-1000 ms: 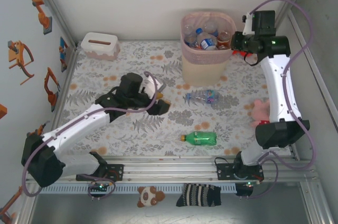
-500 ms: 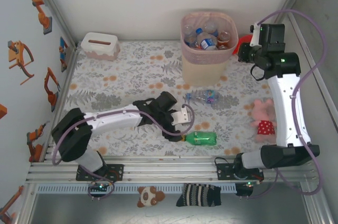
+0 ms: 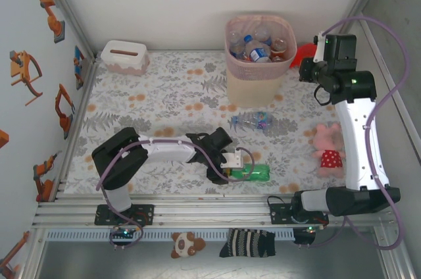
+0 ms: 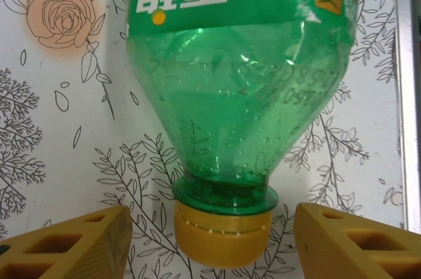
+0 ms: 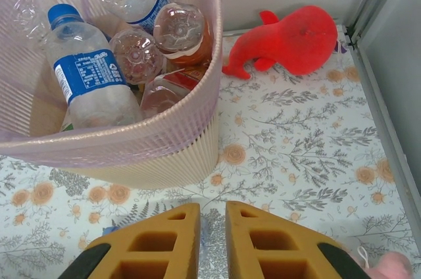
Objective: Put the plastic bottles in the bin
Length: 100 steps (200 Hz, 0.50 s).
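Note:
A green plastic bottle (image 3: 253,172) with a yellow cap (image 4: 222,236) lies near the table's front edge. My left gripper (image 3: 227,168) is down at its cap end. In the left wrist view the gripper (image 4: 210,229) is open, one finger on each side of the cap with a gap on both sides. A clear plastic bottle (image 3: 253,120) lies in front of the bin (image 3: 258,75). The bin (image 5: 131,137) holds several bottles, among them a blue-labelled one (image 5: 89,78). My right gripper (image 5: 212,223) is slightly open and empty, hovering to the right of the bin (image 3: 309,70).
A red toy (image 5: 296,39) lies behind and to the right of the bin. A pink plush (image 3: 327,144) sits by the right arm. A white tissue box (image 3: 123,56) stands at the back left. The metal frame rail (image 4: 408,95) runs close beside the green bottle.
My left arm swung from the middle-left of the table to the green bottle and set its fingers around the cap. My right arm drew back to the right, away from the bin.

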Tool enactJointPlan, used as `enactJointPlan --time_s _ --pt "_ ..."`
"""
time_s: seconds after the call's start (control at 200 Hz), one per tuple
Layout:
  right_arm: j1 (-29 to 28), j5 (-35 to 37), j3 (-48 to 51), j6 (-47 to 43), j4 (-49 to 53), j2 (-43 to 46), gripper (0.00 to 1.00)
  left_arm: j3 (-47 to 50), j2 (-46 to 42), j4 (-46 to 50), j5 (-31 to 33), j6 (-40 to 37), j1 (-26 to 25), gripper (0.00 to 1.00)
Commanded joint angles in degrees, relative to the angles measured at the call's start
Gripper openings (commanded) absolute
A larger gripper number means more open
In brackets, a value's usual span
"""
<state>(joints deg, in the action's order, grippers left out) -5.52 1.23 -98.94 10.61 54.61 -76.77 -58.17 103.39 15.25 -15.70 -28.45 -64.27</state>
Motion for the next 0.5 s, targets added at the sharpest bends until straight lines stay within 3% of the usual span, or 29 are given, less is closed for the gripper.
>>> enactJointPlan --time_s 0.0,0.496 --pt "-0.28 1.58 0.65 -0.89 0.06 0.88 0.17 -1.13 1.15 -1.71 1.68 -2.56 -0.74 0.63" --pt "-0.28 2.28 -0.01 -1.40 0.62 1.12 0.17 -1.18 2.89 -1.04 3.09 -3.93 -1.60 0.44"
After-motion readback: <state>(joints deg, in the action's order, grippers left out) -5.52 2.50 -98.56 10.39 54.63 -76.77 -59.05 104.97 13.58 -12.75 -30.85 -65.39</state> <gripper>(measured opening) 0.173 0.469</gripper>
